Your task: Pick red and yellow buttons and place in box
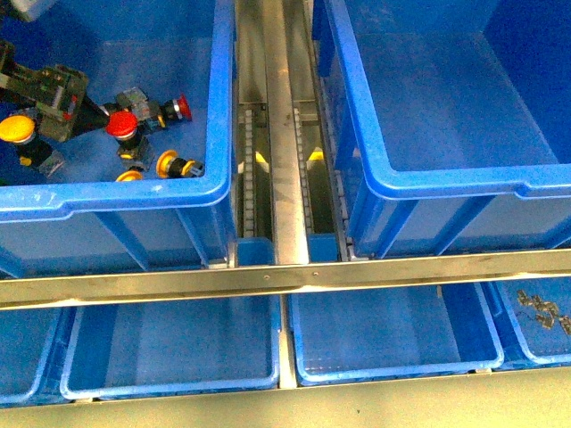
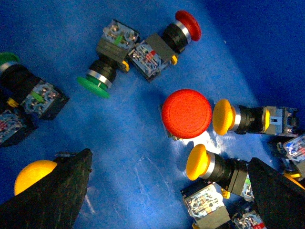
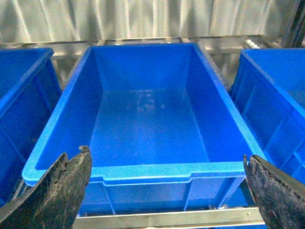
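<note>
Red and yellow buttons lie in the left blue crate (image 1: 134, 192). My left gripper (image 1: 85, 105) hangs over them, open (image 2: 167, 191), holding nothing. Just beyond its fingertips a red button (image 2: 186, 113) stands cap-up. Beside it lie two yellow buttons (image 2: 224, 117) (image 2: 198, 162). Another red button (image 2: 183, 27) lies farther off. One finger (image 2: 52, 195) half hides a yellow cap (image 2: 33, 176). The box (image 1: 446, 183) on the right is empty. My right gripper (image 3: 167, 191) is open, just short of the box's near rim (image 3: 143, 169); it is out of the front view.
Green-capped switches (image 2: 94, 87) (image 2: 7, 59) lie among the buttons. A metal roller rail (image 1: 277, 134) runs between the crates, and a metal bar (image 1: 285, 276) crosses in front. Shallow blue trays (image 1: 169, 348) (image 1: 393, 334) sit below; one (image 1: 544, 312) holds small metal parts.
</note>
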### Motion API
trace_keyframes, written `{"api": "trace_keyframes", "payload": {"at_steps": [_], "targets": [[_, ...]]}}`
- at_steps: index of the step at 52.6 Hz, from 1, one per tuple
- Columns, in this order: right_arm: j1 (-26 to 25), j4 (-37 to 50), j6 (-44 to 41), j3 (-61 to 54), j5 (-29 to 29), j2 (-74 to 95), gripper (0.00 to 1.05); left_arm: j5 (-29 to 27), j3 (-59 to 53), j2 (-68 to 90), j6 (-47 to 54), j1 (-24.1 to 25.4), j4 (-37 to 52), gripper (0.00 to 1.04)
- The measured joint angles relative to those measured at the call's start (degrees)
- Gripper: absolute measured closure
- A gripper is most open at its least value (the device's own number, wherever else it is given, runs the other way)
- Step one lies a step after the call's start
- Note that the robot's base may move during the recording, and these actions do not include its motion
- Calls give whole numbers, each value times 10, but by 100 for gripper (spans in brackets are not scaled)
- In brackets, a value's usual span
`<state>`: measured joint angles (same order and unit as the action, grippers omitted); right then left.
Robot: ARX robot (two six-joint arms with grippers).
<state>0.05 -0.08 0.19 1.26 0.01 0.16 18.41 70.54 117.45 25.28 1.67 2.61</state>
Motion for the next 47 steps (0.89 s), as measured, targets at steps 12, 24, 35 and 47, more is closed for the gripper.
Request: {"api": "trace_keyframes", "payload": {"at_steps": [12, 24, 35, 47], "targets": [[0, 0, 0, 0, 0, 0, 6, 7, 53, 65, 1, -24, 1, 8], [0, 0, 0, 0, 0, 0, 6, 9, 83, 102, 0, -31, -2, 8], [0, 0, 0, 0, 0, 0, 6, 9, 114, 130, 0, -30, -8, 8], [0, 0, 0, 0, 0, 0, 6, 12, 144, 148, -5, -31, -15, 8]]}}
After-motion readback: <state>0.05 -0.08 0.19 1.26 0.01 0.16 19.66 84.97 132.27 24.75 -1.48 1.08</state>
